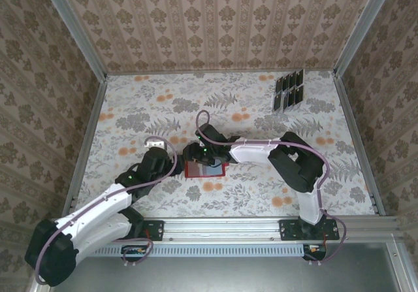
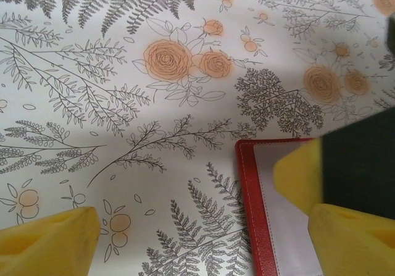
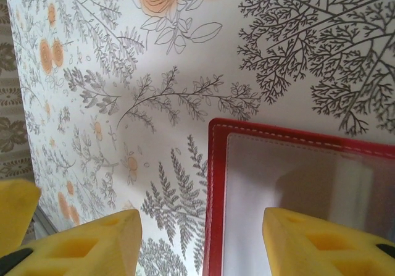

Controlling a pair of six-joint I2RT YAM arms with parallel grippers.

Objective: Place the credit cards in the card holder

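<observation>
thin black rectangular cards (image 1: 289,91) are left far off, the red folding wallet (image 1: 206,169) unfilled; left gripper (image 2: 203,242) and right gripper (image 3: 200,239) are spread, empty.

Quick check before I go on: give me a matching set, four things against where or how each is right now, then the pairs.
Things:
1. credit cards
2. card holder
3. left gripper
4. right gripper

Place or state:
a. open, reaching in from the right, astride the holder's edge
b. red, lying flat in the middle of the table
c. black, in rows at the table's far right
d. open, reaching in from the near left

Pairs: 1-c, 2-b, 3-d, 4-a.
</observation>
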